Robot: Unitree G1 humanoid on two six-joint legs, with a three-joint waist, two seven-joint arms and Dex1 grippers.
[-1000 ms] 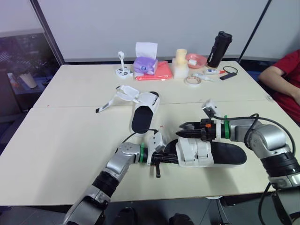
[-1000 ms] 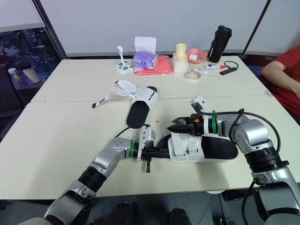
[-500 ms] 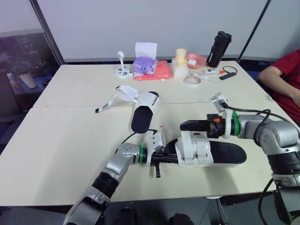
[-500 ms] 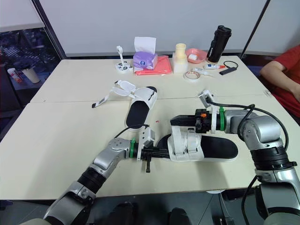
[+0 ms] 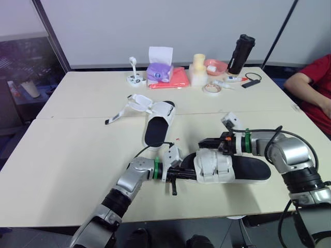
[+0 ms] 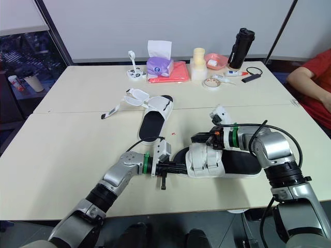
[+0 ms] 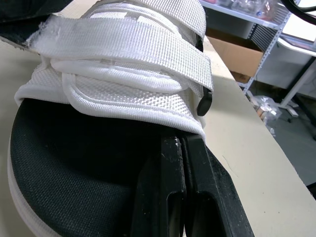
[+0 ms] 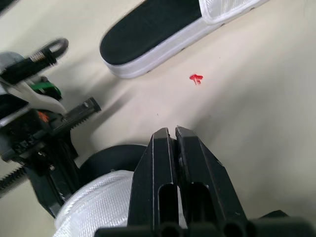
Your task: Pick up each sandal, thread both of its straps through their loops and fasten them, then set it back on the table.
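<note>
Sandal [image 5: 243,169] near table [image 5: 67,155] front edge — wide room leftward.

The left arm [image 5: 124,188] comes up from the bottom edge, left of centre, and extends to the right. Its wrist [image 5: 156,168] carries a green ring. The left gripper [image 5: 186,174] lies level in the lower middle, its fingers [image 7: 170,192] pressed together. The right arm [image 5: 289,155] bends at the elbow at the right of the frame and stretches leftward. The right gripper [image 5: 203,141] sits just above and right of the left one, its fingers [image 8: 160,177] closed side by side.
</note>
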